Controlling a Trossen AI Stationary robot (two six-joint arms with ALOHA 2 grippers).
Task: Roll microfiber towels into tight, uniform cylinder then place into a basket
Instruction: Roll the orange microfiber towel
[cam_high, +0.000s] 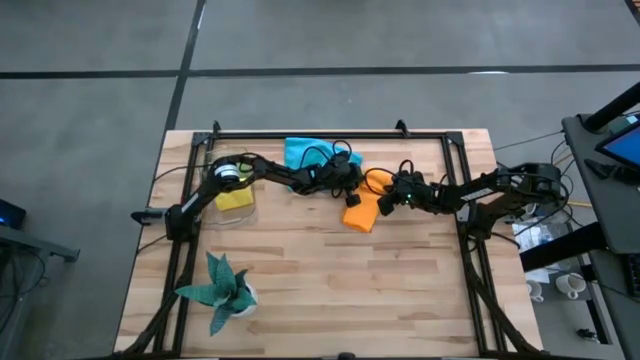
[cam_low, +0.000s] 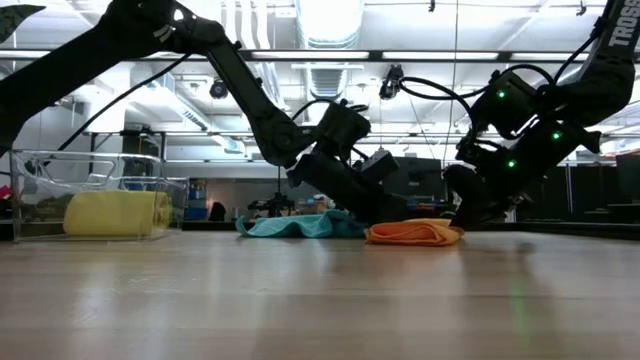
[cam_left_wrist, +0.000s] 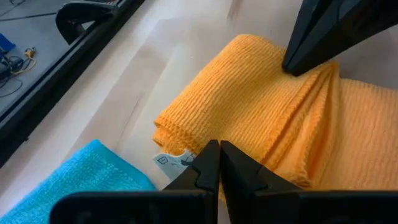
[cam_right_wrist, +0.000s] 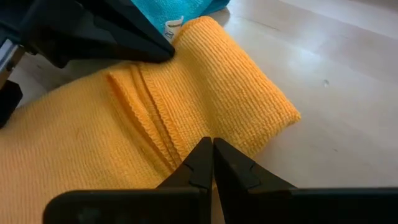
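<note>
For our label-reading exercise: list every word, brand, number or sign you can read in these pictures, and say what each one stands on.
"TROS": white letters cut off at the picture's edge, on the right arm in the low view.
Small white tag on the orange towel: a mark shows, too small to read.
Nothing else is readable.

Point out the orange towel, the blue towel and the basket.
orange towel (cam_right_wrist: 211, 81): right wrist view, on its rolled end.
blue towel (cam_high: 300, 152): high view, on its bare left part.
basket (cam_low: 95, 170): low view, on its clear front wall.
</note>
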